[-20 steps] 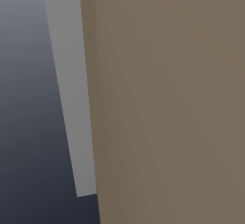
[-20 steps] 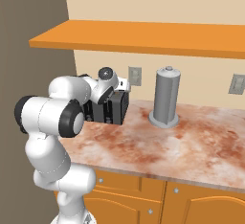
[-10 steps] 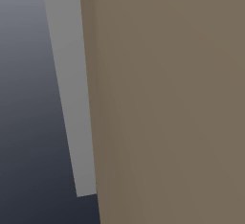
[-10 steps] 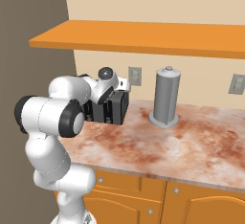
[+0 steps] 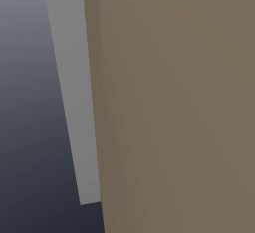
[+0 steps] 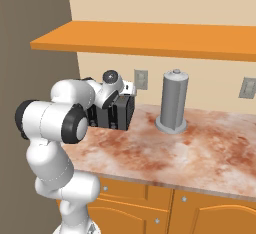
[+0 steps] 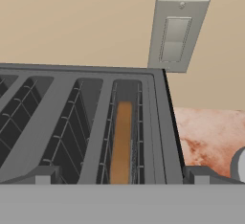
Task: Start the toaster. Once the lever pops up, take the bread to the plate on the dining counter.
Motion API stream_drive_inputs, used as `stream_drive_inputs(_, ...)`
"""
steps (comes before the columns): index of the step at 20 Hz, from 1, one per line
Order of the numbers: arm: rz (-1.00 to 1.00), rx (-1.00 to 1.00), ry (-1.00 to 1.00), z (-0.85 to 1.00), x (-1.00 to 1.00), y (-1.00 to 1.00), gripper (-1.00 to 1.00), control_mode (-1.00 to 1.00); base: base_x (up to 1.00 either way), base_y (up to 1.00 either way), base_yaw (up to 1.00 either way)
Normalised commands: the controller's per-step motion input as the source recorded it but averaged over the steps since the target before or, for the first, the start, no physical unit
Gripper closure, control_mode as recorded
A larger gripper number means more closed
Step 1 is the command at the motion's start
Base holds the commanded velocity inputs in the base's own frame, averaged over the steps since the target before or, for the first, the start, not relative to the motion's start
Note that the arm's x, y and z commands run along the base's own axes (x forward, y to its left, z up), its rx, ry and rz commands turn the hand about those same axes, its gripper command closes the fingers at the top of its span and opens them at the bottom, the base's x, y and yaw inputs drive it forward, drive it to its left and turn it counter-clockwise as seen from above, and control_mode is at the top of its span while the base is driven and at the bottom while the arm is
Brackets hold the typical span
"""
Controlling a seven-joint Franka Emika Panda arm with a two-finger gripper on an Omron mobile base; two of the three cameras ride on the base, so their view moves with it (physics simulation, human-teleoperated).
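While the gripper (image 7: 119, 182) hangs just above the toaster (image 7: 86, 122) with jaws fully spread and nothing held, the bread (image 7: 122, 141) sits upright deep in the rightmost slot. From the right base view the toaster stands at the counter's (image 6: 200, 153) back left edge, against the wall, with a grey canister (image 6: 173, 100) further right. Beyond it, a wall plate (image 7: 176, 36). Judgement: early stage; whether the lever is pressed cannot be told. Lifting the bread out and carrying it to the plate remain.
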Motion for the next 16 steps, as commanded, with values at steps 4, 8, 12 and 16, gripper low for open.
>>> stream_drive_inputs(4,0.00,0.00,0.00,0.00,0.00,0.00,-1.00,-1.00,0.00,0.00,0.00)
stream_drive_inputs(8,0.00,0.00,0.00,0.00,0.00,0.00,-1.00,-1.00,0.00,0.00,0.00)
stream_drive_inputs(12,0.00,0.00,0.00,0.00,0.00,0.00,-1.00,-1.00,0.00,0.00,0.00)
stream_drive_inputs(16,0.00,0.00,0.00,0.00,0.00,0.00,-1.00,-1.00,0.00,0.00,0.00)
